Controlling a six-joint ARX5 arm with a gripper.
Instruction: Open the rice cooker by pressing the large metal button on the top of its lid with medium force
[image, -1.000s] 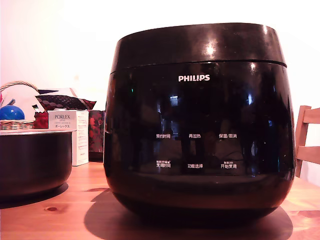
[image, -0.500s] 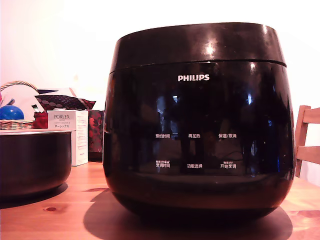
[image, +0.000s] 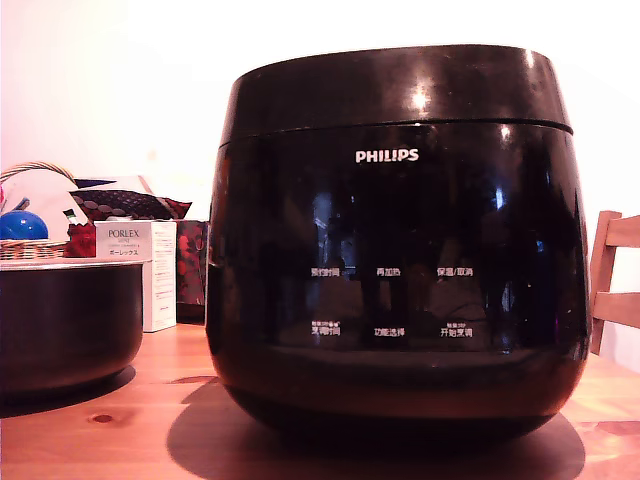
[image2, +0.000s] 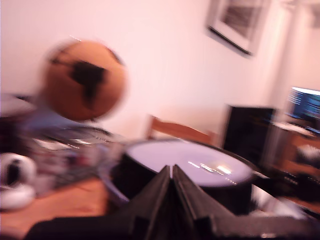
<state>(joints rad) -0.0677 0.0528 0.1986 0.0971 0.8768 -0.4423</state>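
The rice cooker (image: 398, 240) fills the exterior view, glossy black with a white PHILIPS logo, standing on the wooden table (image: 130, 430). Its lid (image: 395, 88) is down and closed. From this low angle the top of the lid is hidden, so the large metal button is out of view. My gripper (image2: 171, 169) shows only in the blurred wrist view, its two dark fingers pressed together with nothing between them. Beyond the tips sits a round dark vessel with a pale shiny top (image2: 187, 165); the blur keeps me from telling whether it is the cooker.
A smaller dark pot with a pale rim (image: 65, 320) stands at the exterior view's left, with a white PORLEX box (image: 140, 270) and a basket (image: 30, 235) behind it. A wooden chair (image: 615, 280) is at the right. The wrist view also shows an orange round object (image2: 85, 80).
The cooker stays closed and in place. Only the faint reflections on its glossy front have shifted slightly.
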